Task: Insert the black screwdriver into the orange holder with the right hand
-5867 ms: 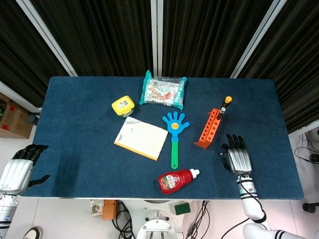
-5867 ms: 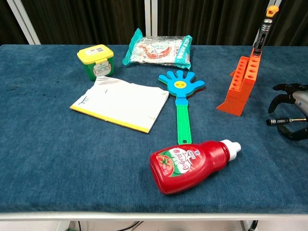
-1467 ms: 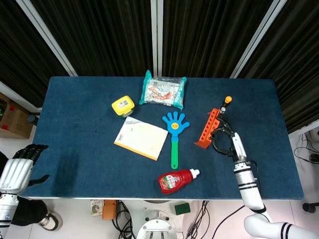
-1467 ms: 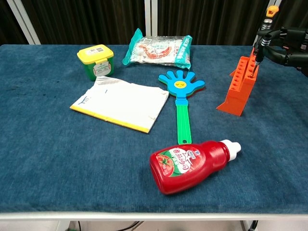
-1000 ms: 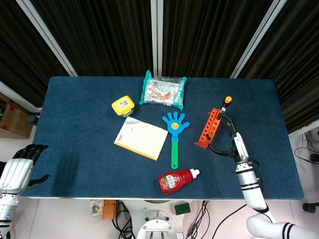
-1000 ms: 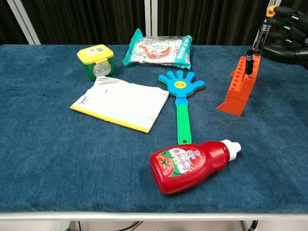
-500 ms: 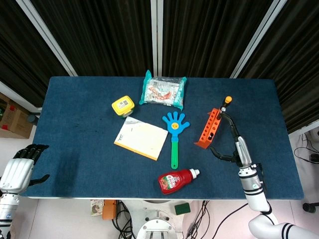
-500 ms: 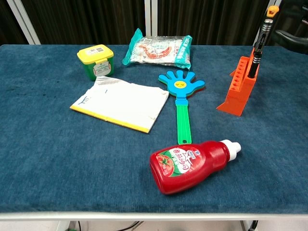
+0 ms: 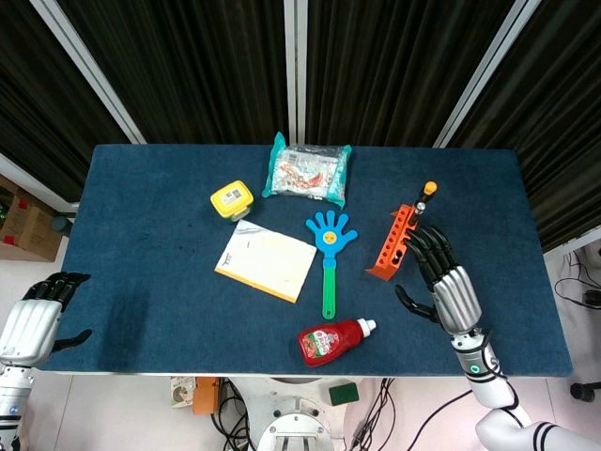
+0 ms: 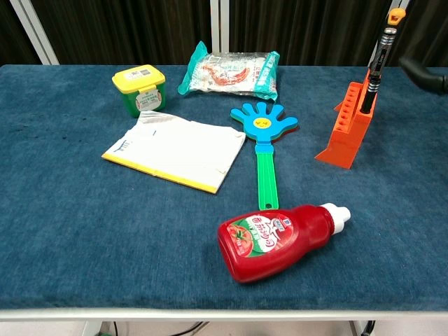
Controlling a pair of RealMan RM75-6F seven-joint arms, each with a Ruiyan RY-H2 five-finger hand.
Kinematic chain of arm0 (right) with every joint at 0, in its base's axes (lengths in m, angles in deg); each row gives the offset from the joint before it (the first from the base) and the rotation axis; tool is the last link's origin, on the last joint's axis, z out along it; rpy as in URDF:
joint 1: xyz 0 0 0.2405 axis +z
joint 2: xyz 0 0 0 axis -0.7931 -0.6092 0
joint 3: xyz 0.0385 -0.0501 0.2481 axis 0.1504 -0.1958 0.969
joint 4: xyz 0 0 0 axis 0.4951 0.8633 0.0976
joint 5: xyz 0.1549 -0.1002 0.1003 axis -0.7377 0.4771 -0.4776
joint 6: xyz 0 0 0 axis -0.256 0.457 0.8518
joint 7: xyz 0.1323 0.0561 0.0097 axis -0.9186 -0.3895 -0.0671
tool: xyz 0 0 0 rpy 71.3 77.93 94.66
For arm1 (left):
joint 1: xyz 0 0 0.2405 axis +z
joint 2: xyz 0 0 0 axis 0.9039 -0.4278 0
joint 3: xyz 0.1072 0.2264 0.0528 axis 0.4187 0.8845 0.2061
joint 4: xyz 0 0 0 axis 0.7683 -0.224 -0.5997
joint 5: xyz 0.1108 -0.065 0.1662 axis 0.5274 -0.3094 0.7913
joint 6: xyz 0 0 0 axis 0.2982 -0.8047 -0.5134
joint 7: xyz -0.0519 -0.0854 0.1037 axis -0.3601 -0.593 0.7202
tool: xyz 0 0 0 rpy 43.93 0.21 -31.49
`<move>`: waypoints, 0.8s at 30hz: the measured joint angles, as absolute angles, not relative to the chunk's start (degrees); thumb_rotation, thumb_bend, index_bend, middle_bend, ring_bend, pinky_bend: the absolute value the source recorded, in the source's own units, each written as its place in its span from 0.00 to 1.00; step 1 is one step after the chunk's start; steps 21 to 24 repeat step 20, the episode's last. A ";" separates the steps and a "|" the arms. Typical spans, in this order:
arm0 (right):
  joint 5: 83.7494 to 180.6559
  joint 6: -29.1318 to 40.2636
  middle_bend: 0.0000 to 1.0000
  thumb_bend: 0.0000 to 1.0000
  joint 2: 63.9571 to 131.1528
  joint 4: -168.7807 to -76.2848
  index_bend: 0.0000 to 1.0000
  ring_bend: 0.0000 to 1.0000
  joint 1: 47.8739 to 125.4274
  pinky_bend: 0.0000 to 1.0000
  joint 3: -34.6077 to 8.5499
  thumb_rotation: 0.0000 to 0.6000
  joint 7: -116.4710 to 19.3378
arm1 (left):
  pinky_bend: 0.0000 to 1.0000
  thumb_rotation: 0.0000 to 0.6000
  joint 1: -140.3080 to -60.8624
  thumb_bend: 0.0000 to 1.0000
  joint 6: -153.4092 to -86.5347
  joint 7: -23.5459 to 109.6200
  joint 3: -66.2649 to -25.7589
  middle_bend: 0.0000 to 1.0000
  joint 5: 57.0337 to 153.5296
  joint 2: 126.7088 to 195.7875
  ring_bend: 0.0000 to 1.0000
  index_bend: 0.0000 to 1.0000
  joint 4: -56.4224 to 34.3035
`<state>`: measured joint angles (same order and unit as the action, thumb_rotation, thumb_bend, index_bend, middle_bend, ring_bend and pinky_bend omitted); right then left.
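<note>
The orange holder stands on the blue table, right of centre. The black screwdriver stands upright in one of its front holes. A longer screwdriver with an orange cap stands just behind it in the same holder. My right hand hovers just right of and nearer than the holder, fingers spread, holding nothing and apart from the holder. Only one dark fingertip shows at the right edge of the chest view. My left hand hangs off the table's front left corner, empty.
A blue hand-shaped clapper lies left of the holder. A red ketchup bottle lies near the front edge. A yellow-edged notepad, a yellow-lidded tub and a snack bag sit further left and back.
My right hand carried the black screwdriver to the holder, set it into a hole and let go. It has since drawn back toward the front with fingers spread. The left hand stayed put.
</note>
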<state>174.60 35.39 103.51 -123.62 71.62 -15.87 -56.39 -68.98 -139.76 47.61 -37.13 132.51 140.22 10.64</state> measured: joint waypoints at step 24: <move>156.41 27.28 0.00 0.31 81.84 -146.43 0.00 0.00 55.21 0.00 -25.69 1.00 -21.71 | 0.26 1.00 -68.34 0.04 -141.19 49.39 -37.07 0.19 133.14 141.10 0.14 0.18 10.98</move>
